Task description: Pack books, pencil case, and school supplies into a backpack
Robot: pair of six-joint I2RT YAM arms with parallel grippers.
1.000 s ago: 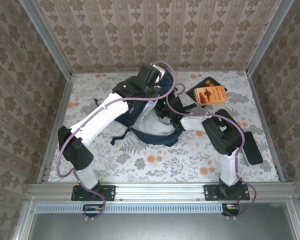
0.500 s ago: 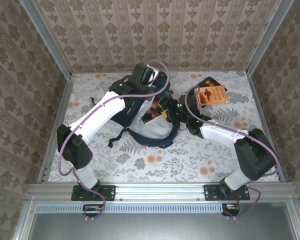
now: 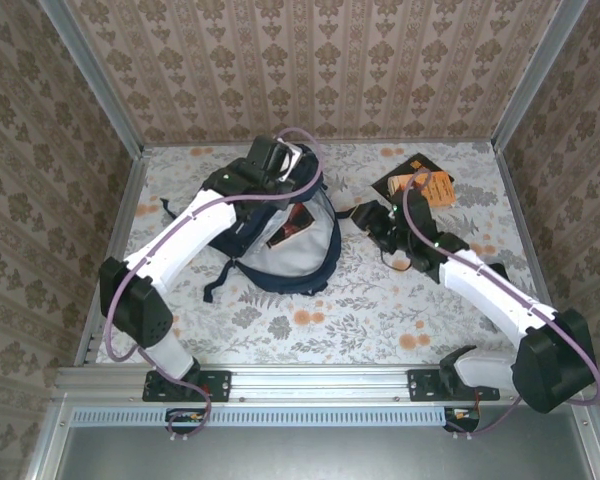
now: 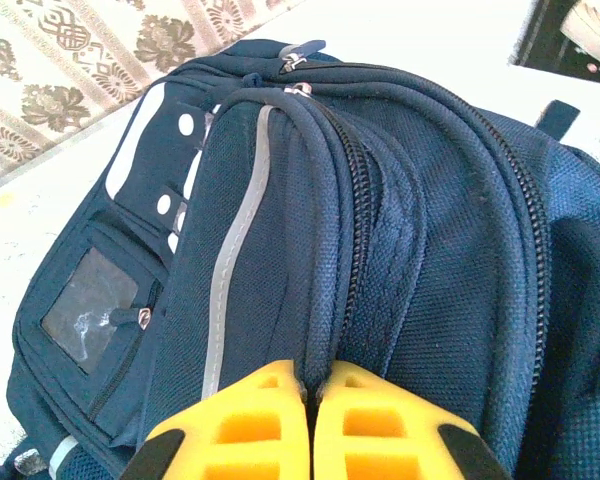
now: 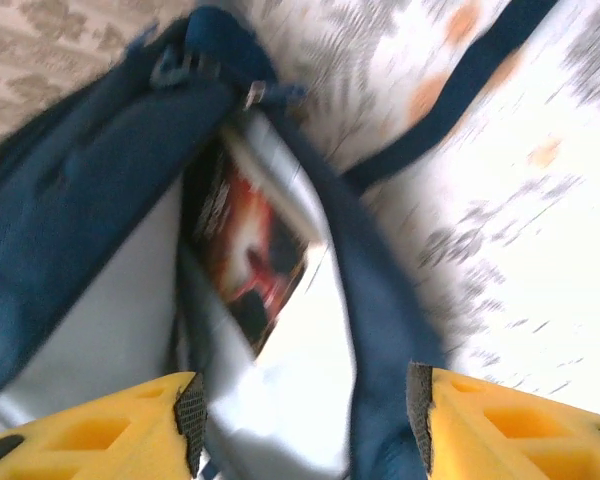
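left fingers (image 4: 242, 432) tight on woven navy backpack (image 4: 420, 240)

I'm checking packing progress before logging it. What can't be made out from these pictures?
- Cover print of the dark reddish-brown paperback in the navy-blue fabric backpack: right wrist view, motion blur.
- Anything deeper in the backpack: top view, its own walls and the left arm hide it.
- Black paperback: top view, the orange paperback covers most of it.
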